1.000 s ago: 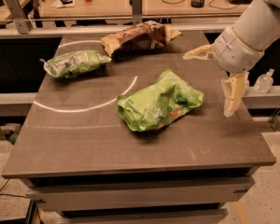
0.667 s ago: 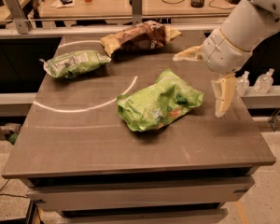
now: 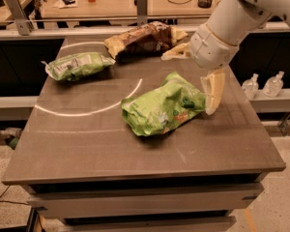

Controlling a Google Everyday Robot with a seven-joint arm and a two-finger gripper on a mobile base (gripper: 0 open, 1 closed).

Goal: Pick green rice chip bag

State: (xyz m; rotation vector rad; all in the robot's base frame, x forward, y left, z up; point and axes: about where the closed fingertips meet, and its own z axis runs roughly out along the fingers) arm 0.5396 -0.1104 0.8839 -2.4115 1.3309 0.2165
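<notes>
My gripper (image 3: 187,84) has slid in from the right edge of the desk (image 3: 87,149) over the last second and now hangs at the right end of the green rice chip bag (image 3: 159,106). The jaws are spread wide with nothing between them; the lower finger hangs just beside the bag, and I cannot tell if it touches. The bag has not shifted: it lies crumpled on the desk's right half, midway between front and back edges. I judge the approach nearly done, with lowering and closing to follow. The smaller green bag (image 3: 77,65) near the back left corner and the brown bag (image 3: 142,37) at the back edge lie close together.
</notes>
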